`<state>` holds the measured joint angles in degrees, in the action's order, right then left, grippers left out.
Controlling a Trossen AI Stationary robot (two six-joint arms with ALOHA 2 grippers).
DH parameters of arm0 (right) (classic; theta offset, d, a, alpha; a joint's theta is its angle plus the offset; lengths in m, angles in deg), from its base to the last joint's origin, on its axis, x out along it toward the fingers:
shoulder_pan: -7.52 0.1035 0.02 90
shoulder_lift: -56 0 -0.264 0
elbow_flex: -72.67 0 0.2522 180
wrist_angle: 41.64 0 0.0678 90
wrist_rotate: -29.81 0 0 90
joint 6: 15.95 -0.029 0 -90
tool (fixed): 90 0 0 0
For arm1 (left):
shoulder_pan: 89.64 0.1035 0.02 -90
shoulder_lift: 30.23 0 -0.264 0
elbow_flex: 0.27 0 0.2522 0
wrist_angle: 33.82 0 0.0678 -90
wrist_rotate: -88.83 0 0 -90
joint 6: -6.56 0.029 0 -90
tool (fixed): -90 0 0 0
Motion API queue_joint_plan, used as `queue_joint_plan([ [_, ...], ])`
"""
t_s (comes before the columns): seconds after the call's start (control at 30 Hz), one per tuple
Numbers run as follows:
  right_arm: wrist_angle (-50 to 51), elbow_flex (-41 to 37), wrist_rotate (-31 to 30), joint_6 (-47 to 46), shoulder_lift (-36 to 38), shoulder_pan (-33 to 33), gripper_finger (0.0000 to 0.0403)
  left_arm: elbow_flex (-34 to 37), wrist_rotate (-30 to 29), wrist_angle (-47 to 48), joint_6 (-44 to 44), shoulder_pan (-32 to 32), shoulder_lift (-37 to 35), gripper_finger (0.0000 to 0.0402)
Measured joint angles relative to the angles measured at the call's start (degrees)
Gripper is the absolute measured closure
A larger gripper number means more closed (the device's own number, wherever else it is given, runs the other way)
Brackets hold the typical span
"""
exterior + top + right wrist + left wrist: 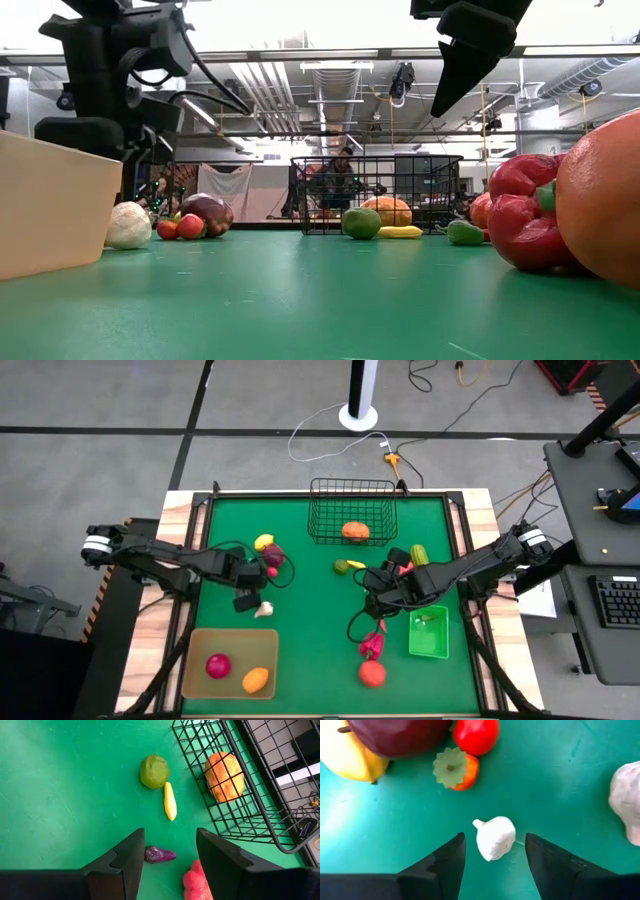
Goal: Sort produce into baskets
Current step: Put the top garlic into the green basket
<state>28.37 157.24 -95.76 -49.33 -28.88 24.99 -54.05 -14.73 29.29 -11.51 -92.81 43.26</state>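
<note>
The left gripper [495, 851] hangs over a small white garlic [495, 837] on the green bench [380, 820] — fingers partly open, empty. It should descend straight and close squarely. The right gripper [170, 851] hovers open near the purple piece [160, 854].

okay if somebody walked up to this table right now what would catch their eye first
Probably the black wire basket at the table's far edge, holding one orange piece. Next, the left end effector, open above a small white garlic bulb lying between its fingers. Near the right arm, the bright green bin stands out too.
</note>
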Motion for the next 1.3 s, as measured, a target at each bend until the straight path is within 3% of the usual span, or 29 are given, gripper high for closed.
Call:
queue_joint_plan([
  [0.13, 0.0, 0.0, 0.0, 0.0, 0.0, 0.0, 0.0232, 0.1, 2.3, -0.5, 0.7, 0.6, 0.1, 0.022],
  [0.73, 0.3, 0.0, 0.0, 0.2, 0.0, 0.0, 0.0232, 1.4, 2.3, -2.0, -0.5, 2.5, 3.1, 0.0228],
  [1.3, 0.3, -0.2, 0.1, 0.2, 0.0, 0.0, 0.0232, 2.3, 2.6, -3.4, -1.4, 2.5, 3.0, 0.0366],
])
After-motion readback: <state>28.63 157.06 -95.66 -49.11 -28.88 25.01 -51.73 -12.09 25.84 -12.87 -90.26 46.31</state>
